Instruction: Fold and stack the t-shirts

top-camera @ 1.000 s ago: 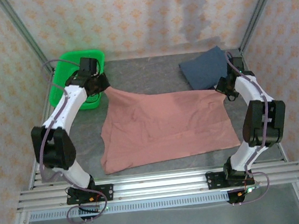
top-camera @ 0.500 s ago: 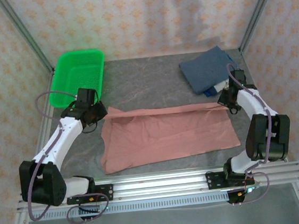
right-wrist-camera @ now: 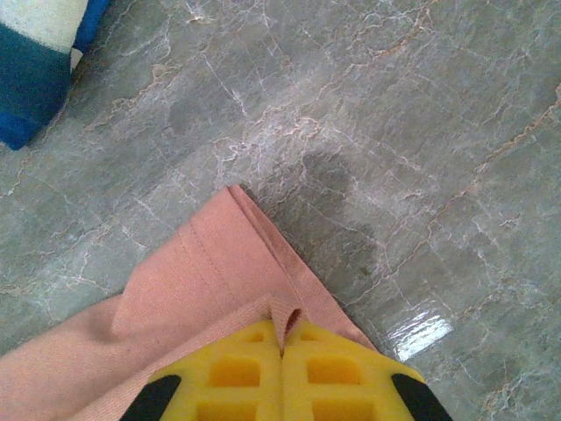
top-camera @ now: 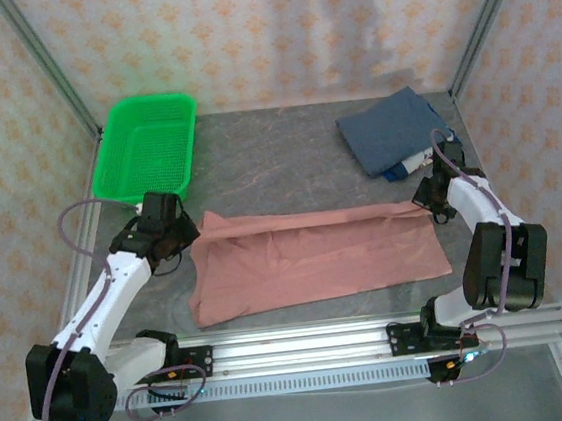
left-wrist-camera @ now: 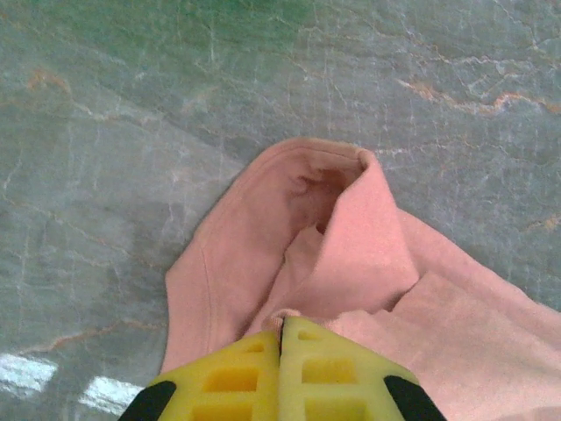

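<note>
a: pinching the same cloth at either end. the left gripper (left-wrist-camera: 282,326) has its yellow pads pressed together on a bunched corner, and the right gripper (right-wrist-camera: 282,333) is nipped just as tight on a hem corner.

b: and where is the pink t-shirt (top-camera: 317,262) lying?

a: flat on the table (top-camera: 276,161), on the arms' side of the green basket (top-camera: 147,134) and stretching off to the basket's right. the edge nearest the basket is doubled over, and the fold line runs from one gripper to the other. the slate-blue t-shirt (top-camera: 388,129) sits folded well to the right of the basket, about level with it.

b: so the step in hand is laying that top layer over the lower one?

a: that's my reading. to do it well, both corners should travel away from the basket at the same pace, with the cloth taut between them so no slack ridge forms. the corner closest to the basket looks rumpled, so a slight outward tug there may help. the corners should come down low onto the cloth before the pads part, or the layer could flop back.
</note>
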`<state>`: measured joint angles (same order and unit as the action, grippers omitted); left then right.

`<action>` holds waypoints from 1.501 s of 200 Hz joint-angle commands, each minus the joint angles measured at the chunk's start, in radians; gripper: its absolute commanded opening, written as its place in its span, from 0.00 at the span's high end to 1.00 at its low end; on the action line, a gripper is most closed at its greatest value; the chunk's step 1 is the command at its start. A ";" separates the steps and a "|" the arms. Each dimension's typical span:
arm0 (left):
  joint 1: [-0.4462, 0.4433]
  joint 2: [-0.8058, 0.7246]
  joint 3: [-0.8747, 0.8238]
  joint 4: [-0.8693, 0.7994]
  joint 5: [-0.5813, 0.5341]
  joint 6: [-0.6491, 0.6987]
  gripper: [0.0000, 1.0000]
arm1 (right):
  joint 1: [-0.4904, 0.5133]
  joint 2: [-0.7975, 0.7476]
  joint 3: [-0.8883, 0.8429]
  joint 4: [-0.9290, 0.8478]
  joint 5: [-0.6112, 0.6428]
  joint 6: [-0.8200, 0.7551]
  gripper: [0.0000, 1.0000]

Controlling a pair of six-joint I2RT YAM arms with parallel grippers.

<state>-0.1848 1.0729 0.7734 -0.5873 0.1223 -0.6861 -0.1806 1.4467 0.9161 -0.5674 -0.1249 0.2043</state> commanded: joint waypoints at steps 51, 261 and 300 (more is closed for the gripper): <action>-0.079 -0.124 -0.124 -0.059 -0.055 -0.122 1.00 | -0.019 0.019 -0.021 -0.006 0.044 0.029 1.00; -0.148 -0.387 -0.192 -0.137 -0.078 -0.243 0.29 | -0.030 -0.046 -0.037 -0.055 -0.036 0.122 0.40; -0.147 -0.202 0.076 -0.128 -0.007 -0.060 0.19 | 0.009 -0.272 -0.045 0.012 -0.356 0.148 0.18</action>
<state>-0.3275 0.7467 0.6994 -0.6933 0.0887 -0.8883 -0.2028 1.2976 0.8459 -0.5831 -0.2691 0.3294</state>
